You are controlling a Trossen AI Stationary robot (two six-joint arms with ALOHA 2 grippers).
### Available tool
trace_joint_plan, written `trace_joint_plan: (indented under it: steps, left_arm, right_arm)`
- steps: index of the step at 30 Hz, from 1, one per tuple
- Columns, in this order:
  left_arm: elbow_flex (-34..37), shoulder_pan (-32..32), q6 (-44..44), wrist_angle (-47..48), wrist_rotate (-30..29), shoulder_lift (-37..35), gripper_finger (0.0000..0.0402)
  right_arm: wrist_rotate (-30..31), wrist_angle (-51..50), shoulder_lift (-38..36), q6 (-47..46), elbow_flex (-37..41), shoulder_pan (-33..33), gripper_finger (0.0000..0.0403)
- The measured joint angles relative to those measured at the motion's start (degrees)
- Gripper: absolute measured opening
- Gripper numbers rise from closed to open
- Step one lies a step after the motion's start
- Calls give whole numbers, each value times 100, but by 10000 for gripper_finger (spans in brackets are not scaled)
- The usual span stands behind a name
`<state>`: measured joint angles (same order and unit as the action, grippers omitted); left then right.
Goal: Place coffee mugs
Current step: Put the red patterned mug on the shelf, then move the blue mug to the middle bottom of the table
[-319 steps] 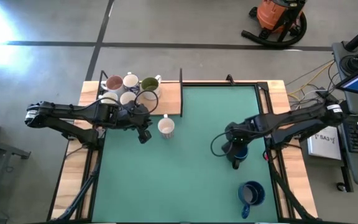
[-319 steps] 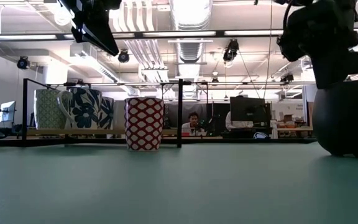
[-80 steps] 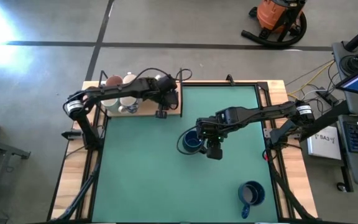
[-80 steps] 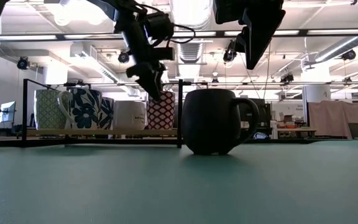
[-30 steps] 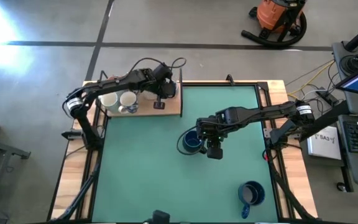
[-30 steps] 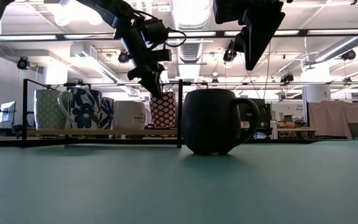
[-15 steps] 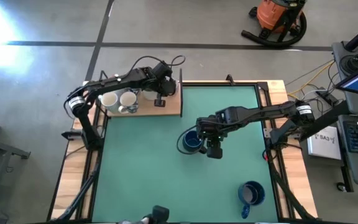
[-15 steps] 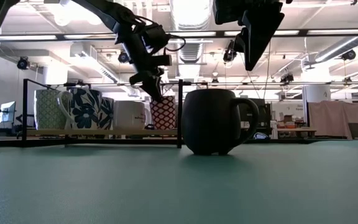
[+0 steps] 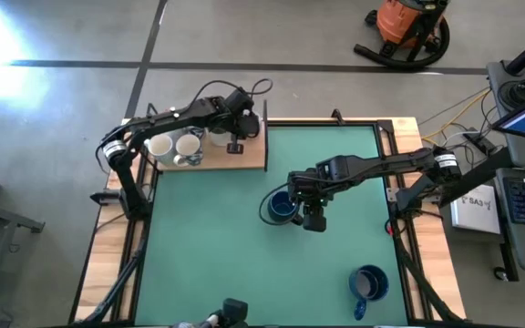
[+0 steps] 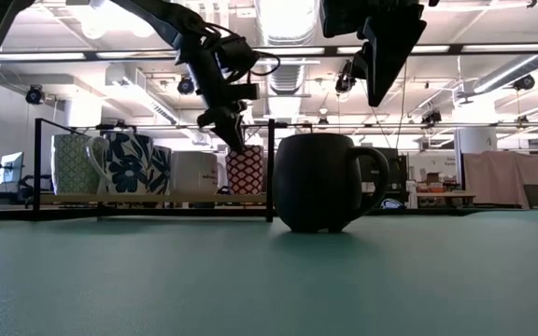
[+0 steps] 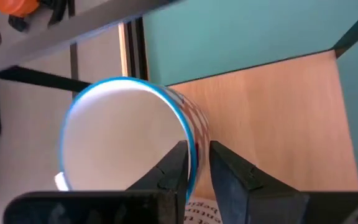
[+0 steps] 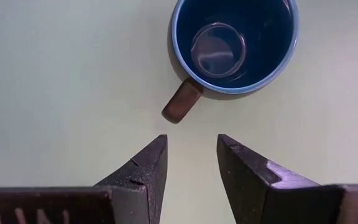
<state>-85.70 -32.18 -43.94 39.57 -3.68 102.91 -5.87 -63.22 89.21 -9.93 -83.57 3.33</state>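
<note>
A white mug with a red pattern and blue rim (image 11: 123,130) stands upright on the wooden board (image 9: 253,157) at the table's far left; the low view shows this red-patterned mug (image 10: 246,170) beside other mugs. My left gripper (image 9: 235,146) is at its rim, shut on it. A dark blue mug (image 9: 281,206) stands mid-table on its base. My right gripper (image 12: 191,140) hovers open above the mat, just near-right of it, with the mug's handle (image 12: 182,106) pointing toward the fingers. A second dark blue mug (image 9: 368,284) sits near the near-right corner. My left gripper (image 11: 194,149) has the red-patterned mug by its rim (image 11: 190,134), on the side toward the board's open part. One finger (image 11: 176,165) is inside and one finger (image 11: 229,171) outside, coming slanting from above. The mug stays upright, its base level with the board.
White mugs (image 9: 159,146) (image 9: 188,144) and a blue floral mug (image 10: 124,163) crowd the board's left part; my left arm covers others. A black wire frame (image 10: 271,168) edges the board. The green mat (image 9: 244,264) lies open toward the near side.
My left gripper has moved a long way toward the table's far edge over the wooden board, now at the red-patterned mug's rim. The right arm and the dark blue mug have moved left.
</note>
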Motion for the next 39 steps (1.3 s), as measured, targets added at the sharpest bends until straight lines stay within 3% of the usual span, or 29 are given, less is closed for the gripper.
trace_joint_plan:
  steps: [27, 39]
  left_arm:
    - [-189, -76, 269, 281, -31, 17, 52]
    - [-890, -49, 611, 908, 1, -83, 52]
  right_arm:
    - [0, -83, 0, -53, 0, 0, 128]
    - [-2, -159, 0, -55, 0, 11, 128]
